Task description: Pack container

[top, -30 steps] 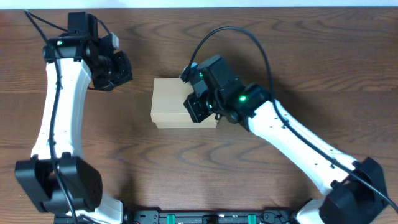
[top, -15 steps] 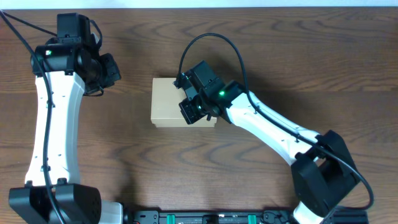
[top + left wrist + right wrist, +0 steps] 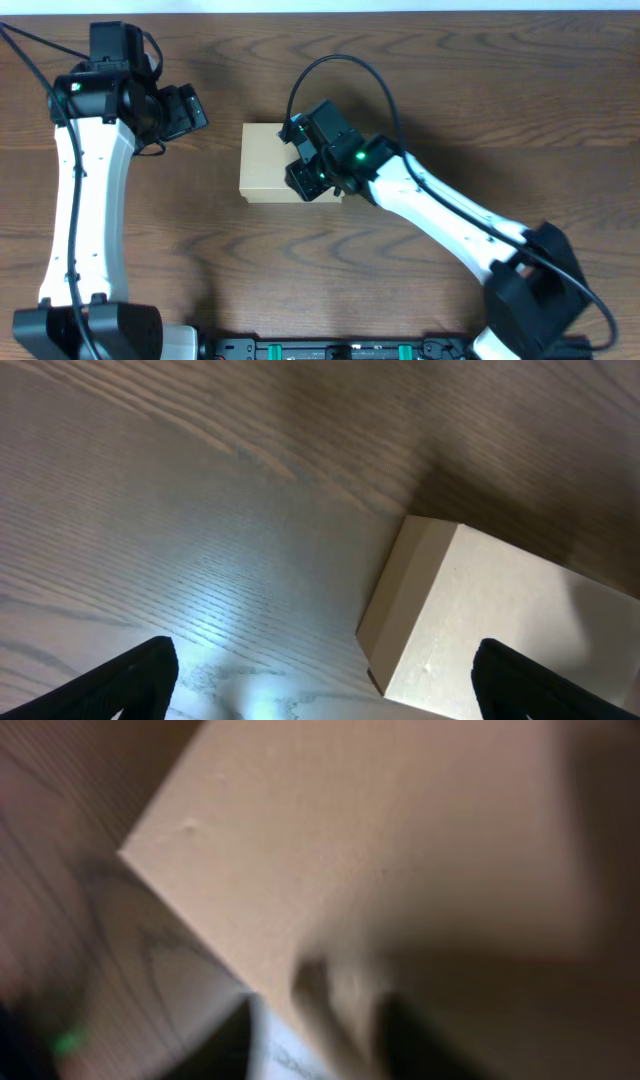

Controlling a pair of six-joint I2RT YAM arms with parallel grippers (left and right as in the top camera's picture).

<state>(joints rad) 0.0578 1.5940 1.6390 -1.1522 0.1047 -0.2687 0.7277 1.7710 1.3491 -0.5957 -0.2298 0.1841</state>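
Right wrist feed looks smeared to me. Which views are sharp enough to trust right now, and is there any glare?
Overhead: sharp and evenly lit, box edges crisp. Left wrist: in focus, a pale glare patch on the table near the bottom edge, shadow darkening the wood above the box. Right wrist: badly blurred, box very close to the lens, lower right smeared.

**Three camera views of one tabletop.**
Overhead: fixed, looking straight down on the dark brown wooden table, far enough to take in the whole work area. Left wrist: slanting down, near, catching one corner of the plain tan cardboard box. Right wrist: very close over the box top, blurred. The box appears in all three views.
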